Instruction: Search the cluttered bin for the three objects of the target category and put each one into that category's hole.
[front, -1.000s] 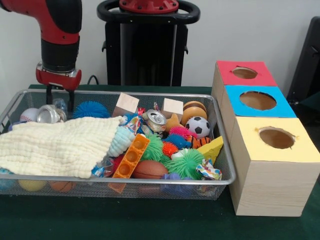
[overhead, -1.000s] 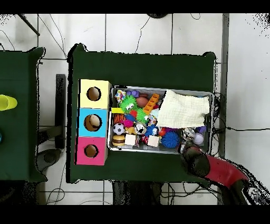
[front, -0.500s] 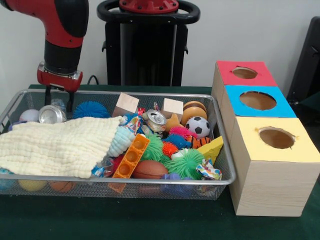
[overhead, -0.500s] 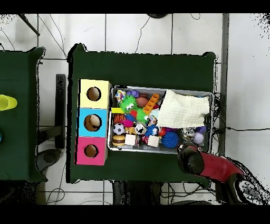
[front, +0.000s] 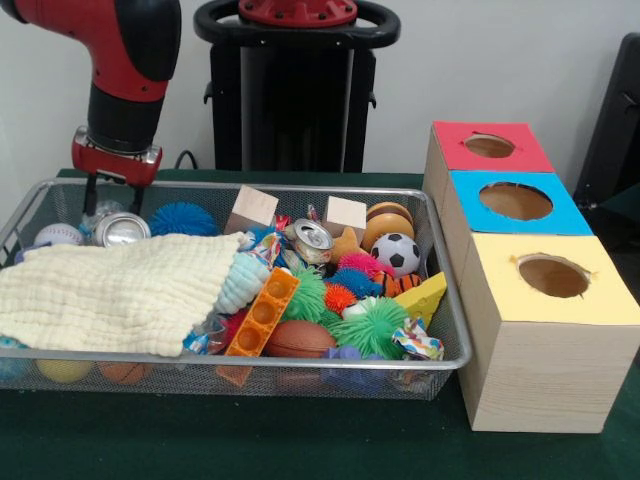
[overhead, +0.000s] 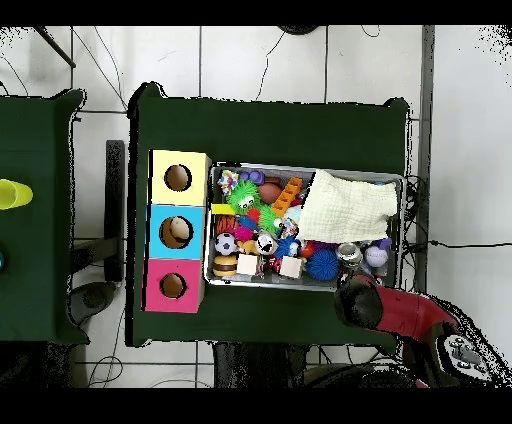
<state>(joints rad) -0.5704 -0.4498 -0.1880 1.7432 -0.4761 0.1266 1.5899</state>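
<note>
The silver can (front: 121, 229) lies on its side at the bin's (front: 440, 290) 10 o'clock corner, against the cream cloth (front: 110, 290). Right above it, the gripper (front: 112, 198) hangs with fingers spread, holding nothing, its tips down at the can.

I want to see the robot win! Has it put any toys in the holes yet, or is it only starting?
Only starting, it seems. The blue box's hole shows something pale inside in the overhead view; what it is I cannot tell. The gripper hangs over the bin's back corner beside a silver can, holding nothing. The bin is full of toys, half under a cloth.
</note>
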